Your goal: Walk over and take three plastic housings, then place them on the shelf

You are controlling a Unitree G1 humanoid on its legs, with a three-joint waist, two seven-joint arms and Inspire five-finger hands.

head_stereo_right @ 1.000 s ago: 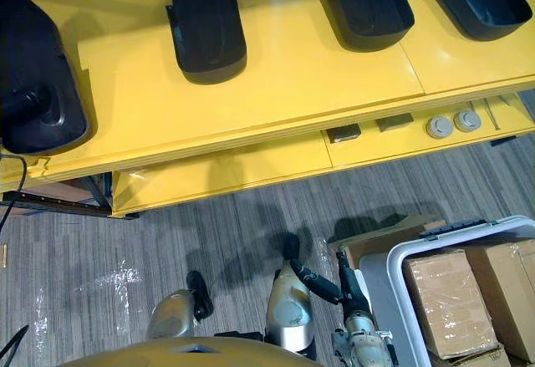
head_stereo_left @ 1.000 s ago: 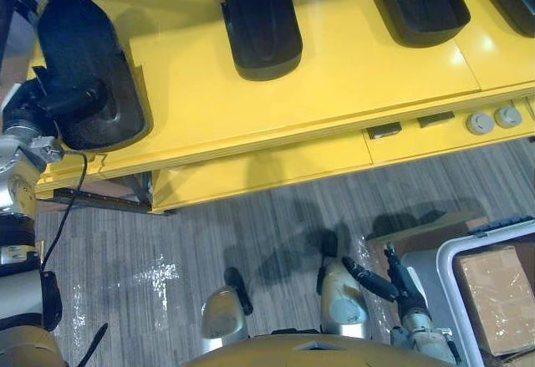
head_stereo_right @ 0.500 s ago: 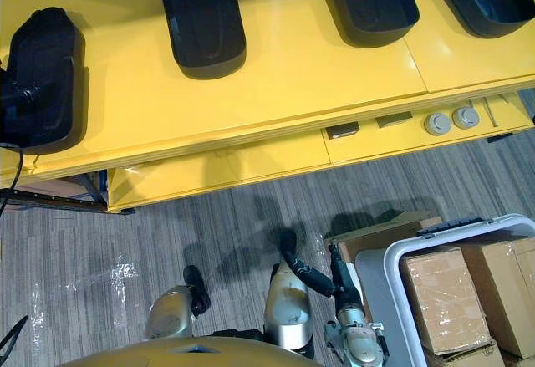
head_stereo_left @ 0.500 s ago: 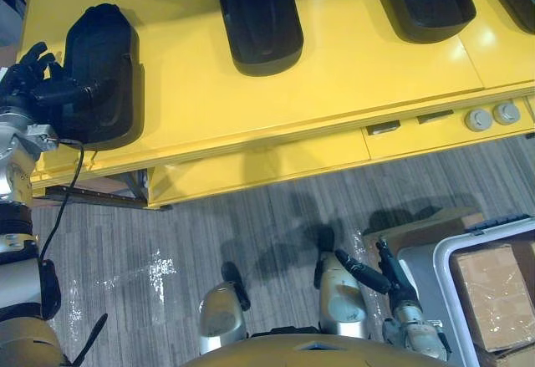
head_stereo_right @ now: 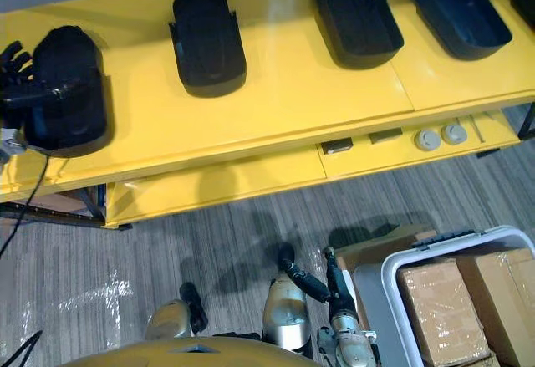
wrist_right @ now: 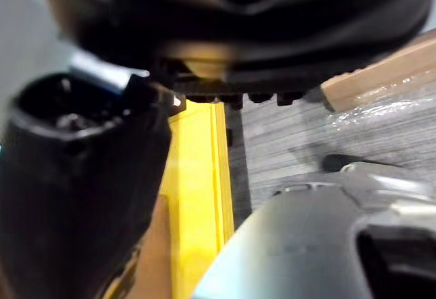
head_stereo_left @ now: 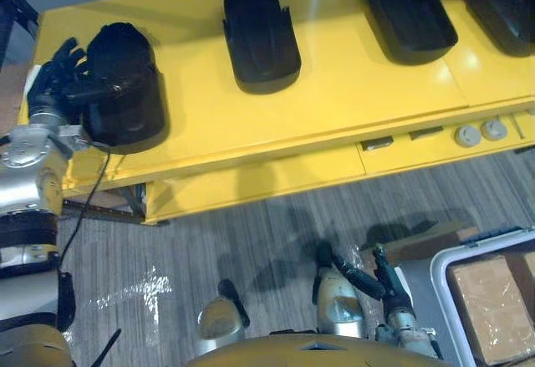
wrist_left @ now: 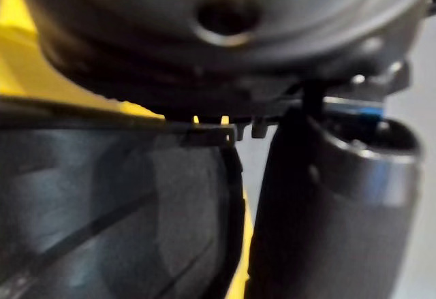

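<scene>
Left hand (head_stereo_left: 52, 81) at upper left: fingers spread, thumb across leftmost plastic housing (head_stereo_left: 129, 108) on yellow table (head_stereo_left: 334, 91) — no closed grip. Draw open hand away, leaving housing on table. Right hand (head_stereo_left: 389, 287) low, relaxed, empty.

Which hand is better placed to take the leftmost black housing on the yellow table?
Left. The left hand lies against the leftmost housing on the yellow table, thumb across its top. The right hand hangs low over the floor beside the grey bin, far from every housing.
</scene>
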